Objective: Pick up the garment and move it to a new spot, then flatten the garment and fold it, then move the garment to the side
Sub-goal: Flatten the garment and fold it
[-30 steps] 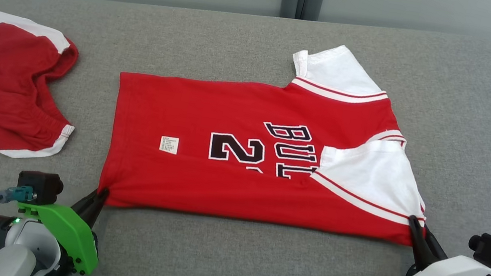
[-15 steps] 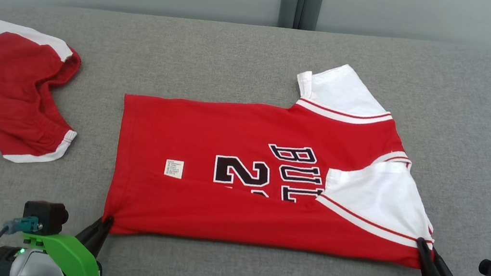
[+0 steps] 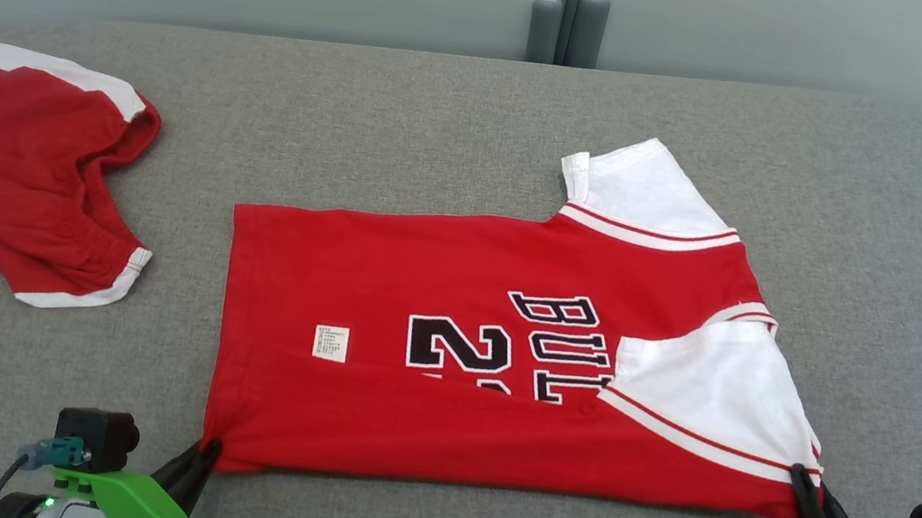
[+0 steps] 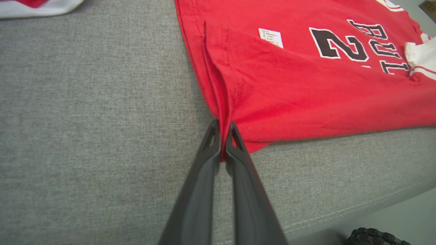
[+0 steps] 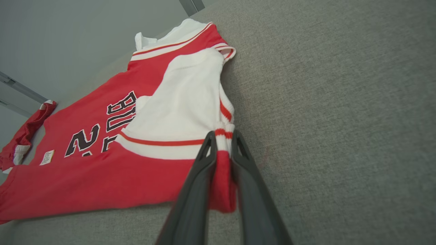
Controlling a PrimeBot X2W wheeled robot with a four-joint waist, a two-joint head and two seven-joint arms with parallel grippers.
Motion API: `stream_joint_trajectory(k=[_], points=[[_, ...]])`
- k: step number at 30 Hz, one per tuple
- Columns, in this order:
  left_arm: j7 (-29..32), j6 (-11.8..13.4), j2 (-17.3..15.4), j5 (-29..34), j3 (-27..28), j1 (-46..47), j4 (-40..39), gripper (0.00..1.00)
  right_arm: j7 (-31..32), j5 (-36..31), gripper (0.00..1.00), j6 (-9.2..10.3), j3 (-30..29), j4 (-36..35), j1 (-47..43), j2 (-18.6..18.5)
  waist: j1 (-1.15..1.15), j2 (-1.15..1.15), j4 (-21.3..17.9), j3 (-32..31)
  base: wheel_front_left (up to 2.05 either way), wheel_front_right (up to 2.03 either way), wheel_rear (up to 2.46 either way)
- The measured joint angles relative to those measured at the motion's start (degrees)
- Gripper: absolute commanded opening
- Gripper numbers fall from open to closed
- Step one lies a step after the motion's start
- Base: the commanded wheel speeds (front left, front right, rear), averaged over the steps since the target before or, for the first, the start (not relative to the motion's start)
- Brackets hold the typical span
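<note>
- My left pincer (image 4: 223, 124) clamps the near-left hem corner of the red, white-sleeved cotton jersey (image 3: 440, 274); my right pincer (image 5: 223, 134) clamps its near-right sleeve corner.
- Both grips, I judge, hold it taut in the middle of the grey fabric cushion (image 3: 446, 111).

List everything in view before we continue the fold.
red jersey: one, red with white sleeves, black lettering, flat mid-cushion.
white label: one, white, on the jersey.
second garment: one, red with white trim, crumpled at far left.
grey cushion: one, grey, under everything.
posts: two, grey, behind the cushion.
left gripper: one, dark, shut on jersey's near left corner.
right gripper: one, dark, shut on jersey's near right corner.
</note>
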State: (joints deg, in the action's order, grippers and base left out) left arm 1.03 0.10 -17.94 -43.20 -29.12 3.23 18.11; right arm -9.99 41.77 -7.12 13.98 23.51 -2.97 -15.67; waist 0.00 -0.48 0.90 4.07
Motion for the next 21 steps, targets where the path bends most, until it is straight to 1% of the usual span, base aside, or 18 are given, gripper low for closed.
stream_joint_trajectory(k=[1, 2, 3, 4, 5, 6, 7, 15, 17, 21], points=[[0.0, 0.2, -0.1, 0.0, 0.0, -0.1, -0.3, 0.00, 0.1, 0.0, 0.00, 0.00, 0.0, -0.2, -0.1, -0.1, 0.00, 0.00, 0.0, 0.0, 0.00, 0.00, 0.00], [0.0, 0.5, -0.2, 0.0, 0.0, -0.3, -0.6, 0.00, 0.5, 0.0, 0.15, 0.00, -0.1, -0.4, -0.1, -0.2, 0.00, 0.00, 0.1, -0.1, 0.00, 0.00, 0.00], [0.1, 0.7, -0.3, 0.0, 0.0, -0.4, -0.7, 0.00, 0.5, 0.0, 0.34, 0.01, -0.1, -0.6, -0.1, -0.2, 0.00, 0.00, 0.1, -0.1, 0.00, 0.00, 0.00], [0.4, 0.8, -0.4, 0.0, 0.0, -0.5, -1.1, 0.06, 0.5, 0.0, 0.59, 0.01, -0.1, -0.8, -0.1, -0.3, 0.00, 0.00, 0.1, -0.1, 0.00, 0.00, 0.00], [0.5, 1.1, -0.6, 0.0, 0.0, -0.6, -1.5, 0.39, 0.5, 0.0, 1.00, 0.07, -0.2, -1.0, -0.1, -0.3, 0.00, 0.00, 0.1, -0.1, 0.00, 0.00, 0.00], [0.5, 1.3, -0.8, 0.0, 0.0, -0.8, -1.9, 0.80, 0.5, 0.0, 1.00, 0.08, -0.3, -1.1, -0.2, -0.4, 0.00, 0.00, 0.1, -0.1, 0.00, 0.00, 0.00], [0.7, 1.4, -0.8, 0.0, 0.0, -0.9, -2.1, 1.00, 0.5, 0.1, 1.00, 0.11, -0.4, -1.2, -0.3, -0.5, 0.00, 0.00, 0.1, -0.1, 0.00, 0.00, 0.00], [1.9, 2.5, -1.1, -0.1, 0.0, -1.5, -4.0, 1.00, 0.5, 0.1, 1.00, 0.70, -0.5, -2.5, -1.3, -0.5, 0.00, 0.00, 0.3, -0.1, 0.00, 0.00, 0.00], [2.0, 2.8, -1.4, -0.4, 0.2, -1.9, -4.2, 1.00, 0.5, 0.1, 1.00, 1.13, -0.7, -2.8, -1.3, -0.5, 0.00, 0.00, 0.3, -0.1, 0.00, 0.00, 0.00], [1.9, 3.2, -2.2, -0.4, 1.2, -2.2, -5.5, 1.00, 0.5, 0.1, 1.00, 1.24, -0.9, -3.6, -1.4, -0.6, 0.00, 0.00, 0.3, -0.1, 0.00, 0.00, 0.00]])
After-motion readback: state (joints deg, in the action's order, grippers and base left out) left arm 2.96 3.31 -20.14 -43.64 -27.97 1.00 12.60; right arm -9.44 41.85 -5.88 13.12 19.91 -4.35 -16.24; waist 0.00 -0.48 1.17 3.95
